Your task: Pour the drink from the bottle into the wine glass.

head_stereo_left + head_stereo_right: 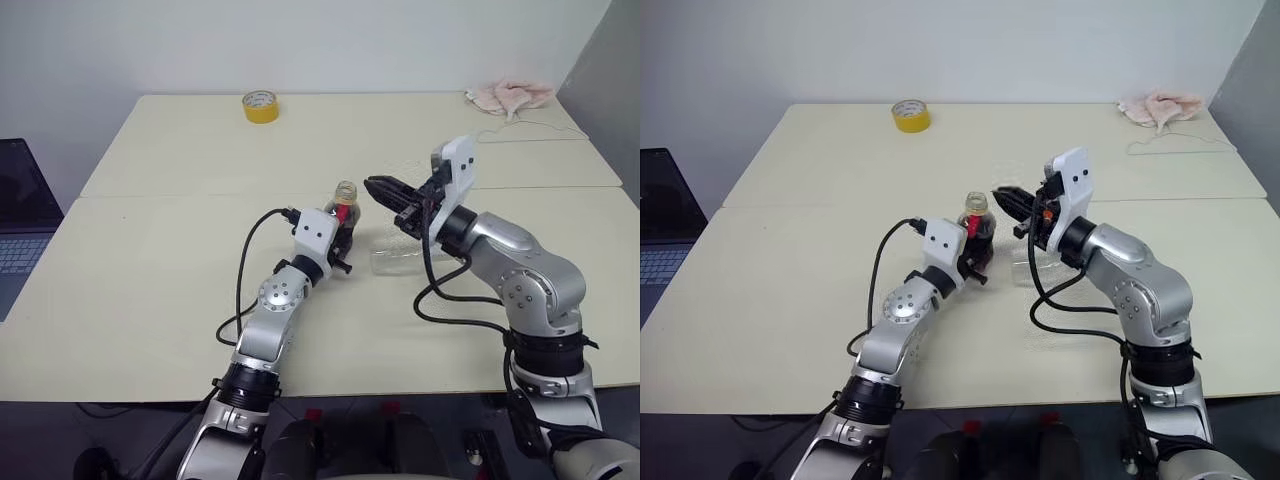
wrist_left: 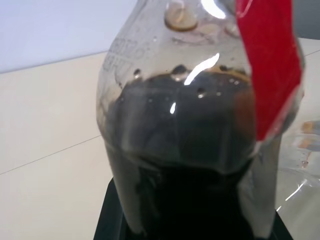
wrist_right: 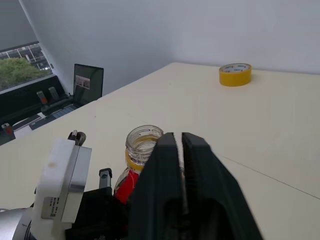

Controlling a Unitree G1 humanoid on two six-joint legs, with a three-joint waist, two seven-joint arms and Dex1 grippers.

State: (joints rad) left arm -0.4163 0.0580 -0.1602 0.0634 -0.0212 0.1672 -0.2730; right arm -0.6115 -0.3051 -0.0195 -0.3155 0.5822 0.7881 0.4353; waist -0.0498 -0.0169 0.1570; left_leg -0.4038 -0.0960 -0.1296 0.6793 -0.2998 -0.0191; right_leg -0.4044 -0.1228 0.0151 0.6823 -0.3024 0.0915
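my left gripper (image 1: 975,243) has its fingers clamped on the bottle (image 1: 978,228), upright on the tabletop (image 1: 150,290), its top open. my right gripper (image 1: 385,190), fingers together and empty, hangs beside its neck. the wine glass (image 1: 405,261) looks tipped over; pouring now would spill the dark drink (image 2: 190,130). the thin plastic could squash.

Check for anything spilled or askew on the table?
The glass lies tipped over; the small clear plastic bottle of dark drink stands upright, uncapped, in the left gripper; no spill on the beige table.
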